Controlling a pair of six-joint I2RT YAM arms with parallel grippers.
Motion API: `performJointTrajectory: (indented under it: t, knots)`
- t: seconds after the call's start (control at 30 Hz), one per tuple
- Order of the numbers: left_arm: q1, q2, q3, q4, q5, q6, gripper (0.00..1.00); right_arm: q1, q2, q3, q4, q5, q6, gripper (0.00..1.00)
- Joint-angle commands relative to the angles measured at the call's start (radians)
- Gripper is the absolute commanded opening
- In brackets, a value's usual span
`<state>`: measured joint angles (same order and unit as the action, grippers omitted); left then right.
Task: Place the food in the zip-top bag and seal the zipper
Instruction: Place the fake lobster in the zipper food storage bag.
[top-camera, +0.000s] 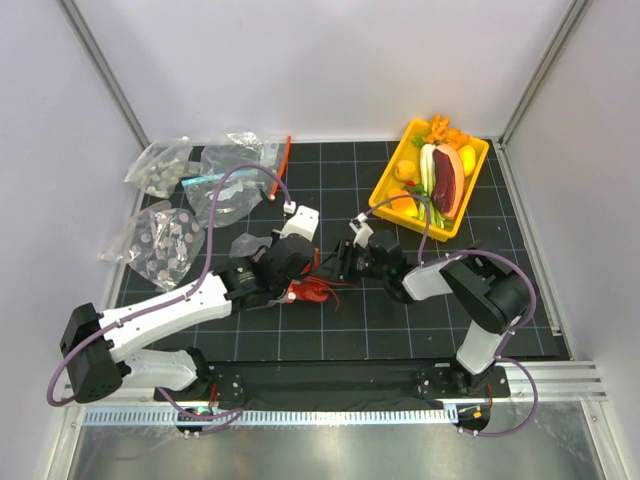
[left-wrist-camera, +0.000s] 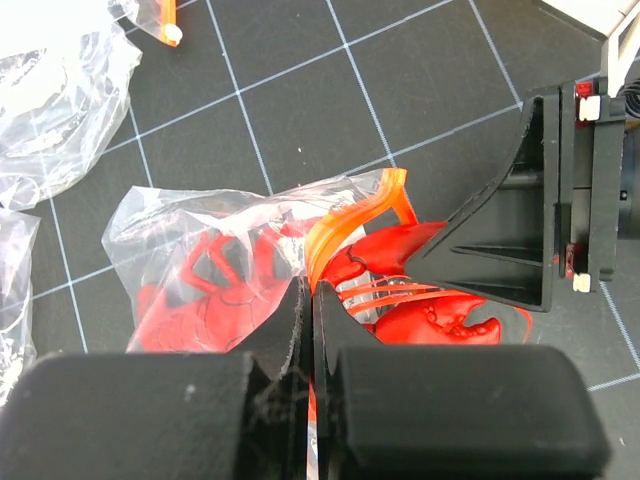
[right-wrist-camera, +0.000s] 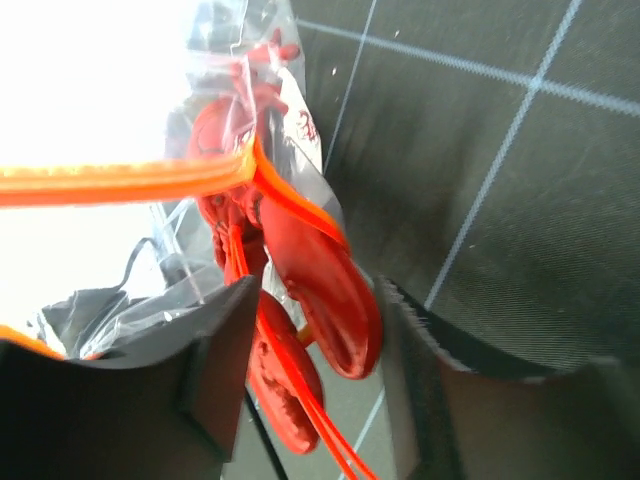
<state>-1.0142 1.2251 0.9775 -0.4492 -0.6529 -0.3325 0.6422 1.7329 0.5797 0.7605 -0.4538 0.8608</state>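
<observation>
Left gripper (left-wrist-camera: 309, 295) is clamping the zipper (left-wrist-camera: 345, 225), anchoring the zip-top bag (left-wrist-camera: 170, 220) while my right gripper (right-wrist-camera: 315, 310), jaws apart, is straddling the half-inserted lobster (left-wrist-camera: 440, 315).

The black desk (top-camera: 400, 330), ruled with a pale grid, is seen from above. At its far right corner a yellow plastic tray (top-camera: 390, 160) is set at a slant. Over at the far left, two clear bags of grey discs (top-camera: 160, 167) are laid near the edge, one behind the other. A clear bag with a blue strip (top-camera: 215, 182) is spread just beside them. A further crumpled clear bag with a red-orange strip (top-camera: 255, 150) is found at the back. In the middle, a crinkly clear zip-top bag (left-wrist-camera: 180, 225) is held up by its zipper. A glossy red plastic lobster (left-wrist-camera: 440, 322) is lodged partly inside it, with the claws left out beyond the bag's mouth.
</observation>
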Motion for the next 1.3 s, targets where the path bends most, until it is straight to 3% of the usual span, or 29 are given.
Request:
performJointTrajectory:
  t: [0.0, 0.3, 0.67, 0.8, 1.07, 1.13, 1.17, 1.23, 1.27]
  knots:
    - [0.002, 0.007, 0.024, 0.033, -0.05, 0.006, 0.0, 0.016, 0.002, 0.028, 0.1, -0.052, 0.058, 0.53]
    - [0.0, 0.037, 0.036, 0.021, -0.045, 0.015, 0.0, 0.057, -0.068, 0.046, -0.006, -0.005, -0.028, 0.36]
    - [-0.001, 0.048, 0.03, 0.07, 0.091, 0.043, 0.0, 0.065, -0.061, 0.017, 0.163, -0.069, 0.03, 0.38]
    - [-0.001, 0.03, 0.01, 0.105, 0.159, 0.05, 0.0, 0.068, -0.032, 0.016, 0.242, -0.095, 0.064, 0.44]
    - [-0.001, -0.044, -0.036, 0.171, 0.213, 0.05, 0.0, 0.085, -0.009, 0.025, 0.253, -0.086, 0.07, 0.5]
    - [-0.001, -0.055, -0.043, 0.179, 0.22, 0.052, 0.0, 0.089, -0.004, 0.028, 0.255, -0.083, 0.07, 0.43]
    - [-0.001, -0.056, -0.045, 0.182, 0.22, 0.053, 0.0, 0.089, -0.001, 0.028, 0.254, -0.08, 0.075, 0.29]
    - [-0.001, -0.052, -0.046, 0.181, 0.214, 0.055, 0.0, 0.091, -0.001, 0.029, 0.253, -0.075, 0.076, 0.16]
    - [-0.001, -0.043, -0.043, 0.175, 0.202, 0.055, 0.0, 0.091, -0.003, 0.031, 0.252, -0.074, 0.076, 0.04]
